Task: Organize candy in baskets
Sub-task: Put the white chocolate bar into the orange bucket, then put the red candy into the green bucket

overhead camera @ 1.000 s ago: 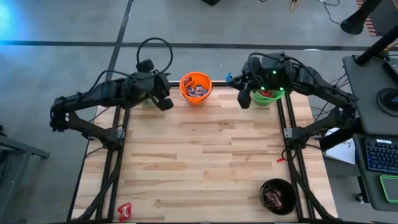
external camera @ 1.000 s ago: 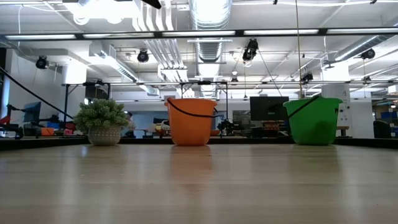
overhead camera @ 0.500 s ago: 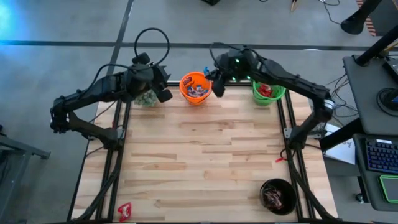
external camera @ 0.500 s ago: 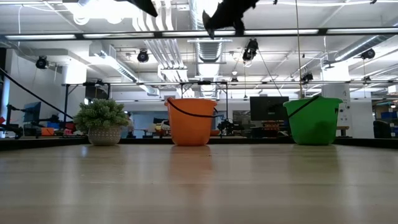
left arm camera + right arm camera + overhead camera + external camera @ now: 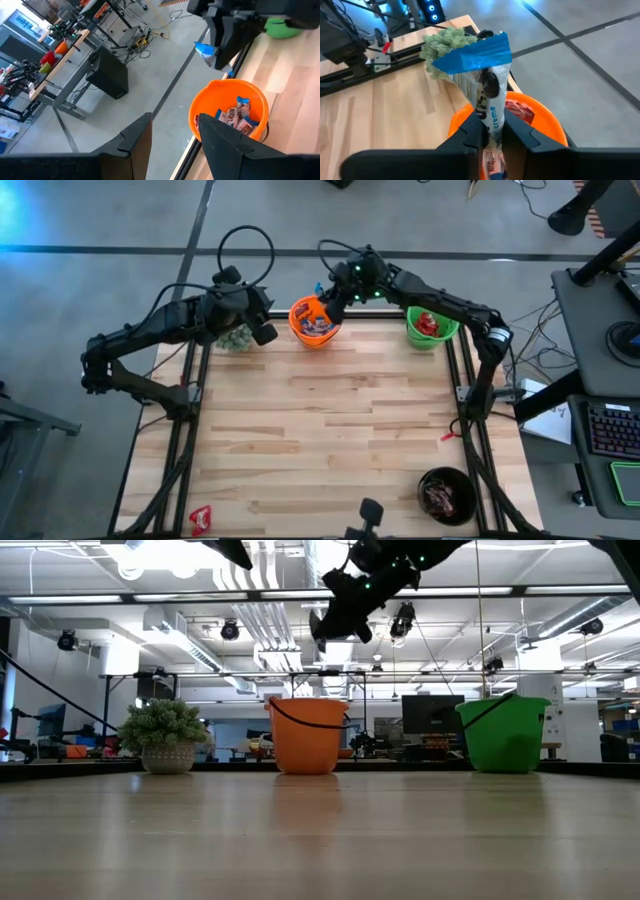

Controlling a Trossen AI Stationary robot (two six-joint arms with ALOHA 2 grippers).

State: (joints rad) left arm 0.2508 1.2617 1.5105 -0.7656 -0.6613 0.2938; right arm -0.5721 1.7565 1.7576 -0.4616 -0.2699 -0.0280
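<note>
Table [image 5: 330, 430] is almost bare, so sorting looks nearly finished, judged from how things lie. Orange basket [image 5: 315, 321] at the far edge holds several blue-and-white and brown bars; green basket [image 5: 431, 327] to its right holds red ones; black basket [image 5: 447, 493] at the near right corner holds dark-wrapped ones. One red candy [image 5: 201, 519] lies at the near left corner, outside any basket: that is left to do. Right gripper [image 5: 329, 307] hangs over the orange basket, fingers clamped on a blue-and-white candy bar [image 5: 487, 80] not yet released. Left gripper [image 5: 262, 332] waits beside the fuzzy plant [image 5: 236, 337], fingers apart and holding nothing. Views compared: the right wrist view shows the grip itself and the wrapper's blue end; the left wrist view shows the basket's contents and the held bar above the rim; the low view shows the right gripper high above the orange basket, but hides all contents, the black basket and the stray red candy.
</note>
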